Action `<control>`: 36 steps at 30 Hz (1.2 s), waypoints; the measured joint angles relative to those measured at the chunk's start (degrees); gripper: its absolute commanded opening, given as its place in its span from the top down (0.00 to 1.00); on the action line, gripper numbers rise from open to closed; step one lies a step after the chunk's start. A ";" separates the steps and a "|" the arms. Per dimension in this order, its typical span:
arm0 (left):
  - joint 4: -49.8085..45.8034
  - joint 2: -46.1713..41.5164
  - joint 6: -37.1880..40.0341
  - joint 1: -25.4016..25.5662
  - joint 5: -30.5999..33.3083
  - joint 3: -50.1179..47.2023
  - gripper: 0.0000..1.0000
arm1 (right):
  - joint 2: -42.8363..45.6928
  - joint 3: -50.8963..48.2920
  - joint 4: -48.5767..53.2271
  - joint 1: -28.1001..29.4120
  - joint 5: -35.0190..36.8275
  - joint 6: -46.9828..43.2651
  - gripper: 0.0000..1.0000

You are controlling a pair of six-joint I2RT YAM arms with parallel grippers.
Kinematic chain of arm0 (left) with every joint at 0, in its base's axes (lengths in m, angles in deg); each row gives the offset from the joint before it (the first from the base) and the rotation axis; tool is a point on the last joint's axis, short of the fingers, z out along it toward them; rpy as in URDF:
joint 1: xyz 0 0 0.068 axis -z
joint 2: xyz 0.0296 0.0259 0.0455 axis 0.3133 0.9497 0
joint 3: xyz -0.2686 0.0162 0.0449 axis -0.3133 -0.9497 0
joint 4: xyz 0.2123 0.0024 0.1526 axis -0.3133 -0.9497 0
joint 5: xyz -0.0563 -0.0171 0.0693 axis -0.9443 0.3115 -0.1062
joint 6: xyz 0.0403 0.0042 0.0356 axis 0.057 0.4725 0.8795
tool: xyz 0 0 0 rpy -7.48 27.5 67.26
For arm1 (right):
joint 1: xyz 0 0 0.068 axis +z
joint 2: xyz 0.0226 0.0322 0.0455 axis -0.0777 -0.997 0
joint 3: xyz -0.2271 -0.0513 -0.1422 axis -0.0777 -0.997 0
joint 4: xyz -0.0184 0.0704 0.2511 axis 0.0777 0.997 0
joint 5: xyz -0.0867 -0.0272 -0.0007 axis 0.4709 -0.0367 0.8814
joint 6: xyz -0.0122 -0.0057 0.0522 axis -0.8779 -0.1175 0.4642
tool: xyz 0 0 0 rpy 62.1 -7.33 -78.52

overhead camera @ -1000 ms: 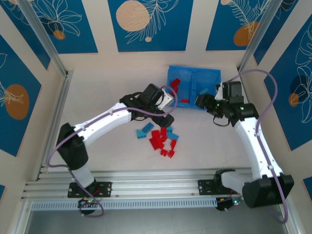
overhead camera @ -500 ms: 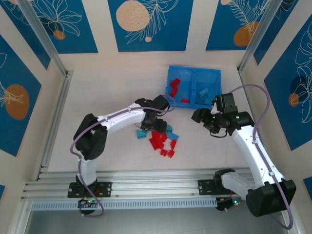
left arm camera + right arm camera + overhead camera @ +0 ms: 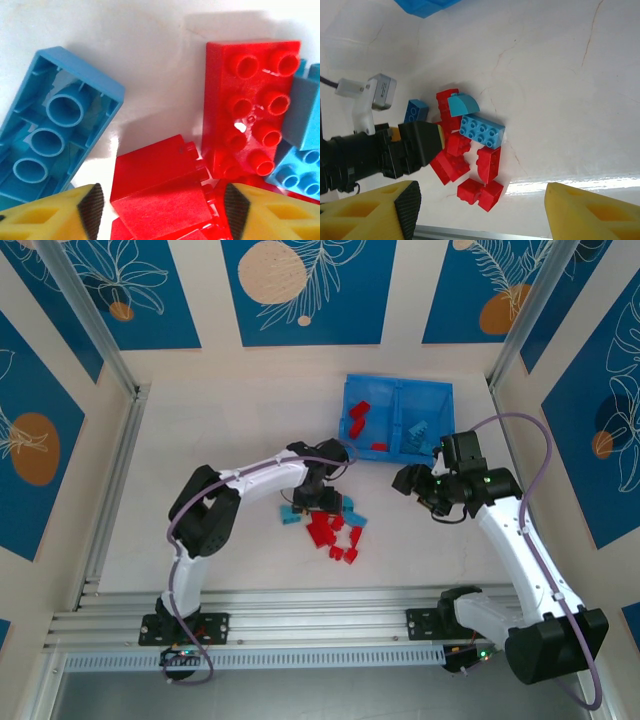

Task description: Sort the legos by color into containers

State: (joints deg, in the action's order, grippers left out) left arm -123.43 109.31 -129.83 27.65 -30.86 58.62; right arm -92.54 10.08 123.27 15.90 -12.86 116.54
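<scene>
The left gripper (image 3: 161, 212) is hovering close over the white desk (image 3: 150, 45) with its jaws spread wide, a tipped red lego (image 3: 160, 185) lying between them. Beyond it a red 2x4 lego (image 3: 250, 100) is sitting studs-up, just beside light-blue legos (image 3: 300, 155) at the right edge. At left, an upturned light-blue lego (image 3: 55, 130) is showing 3 tubes.

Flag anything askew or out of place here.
One blue brick lies upside down, hollow side up, by the left claw. A red brick next to it is tipped on its side. Nothing in the tray looks missorted.
</scene>
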 measured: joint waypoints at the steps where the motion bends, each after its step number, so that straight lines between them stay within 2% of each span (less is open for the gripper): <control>1: 0.00 0.46 -0.09 -0.02 -0.15 0.35 0.46 | 0.31 0.00 0.13 0.17 -0.09 -0.26 0.32; 4: -0.17 1.07 -0.07 -0.11 -0.94 1.07 0.52 | 1.14 0.00 0.11 0.66 -1.18 -1.29 0.32; 8: -0.39 1.07 -0.02 -0.24 -1.03 1.14 0.53 | 1.66 0.02 -0.22 1.86 -3.98 -2.89 0.33; 10: -0.42 1.07 0.15 -0.28 -1.09 1.11 0.53 | 1.66 0.22 -0.81 2.64 -5.40 -3.63 0.32; 14: -0.07 0.96 0.92 -0.57 -1.49 0.57 0.45 | 1.66 0.85 -2.32 3.96 -7.02 -4.55 0.32; 17: -0.04 0.96 1.03 -0.90 -1.90 0.42 0.44 | 1.53 1.05 -2.97 4.48 -7.30 -4.55 0.32; 26: -0.22 0.96 2.47 -1.14 -2.45 0.48 0.60 | 0.04 1.95 -3.67 5.14 -7.37 -4.63 0.32; 36: -2.38 0.72 4.57 -1.49 -0.87 3.34 0.61 | 0.46 2.05 -4.28 5.49 -7.72 -4.96 0.33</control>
State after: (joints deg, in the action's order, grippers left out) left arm -125.81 110.03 -125.26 26.17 -31.73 61.97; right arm -92.08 12.14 118.98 21.39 -20.57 111.58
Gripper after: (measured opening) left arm 0.394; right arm 0.675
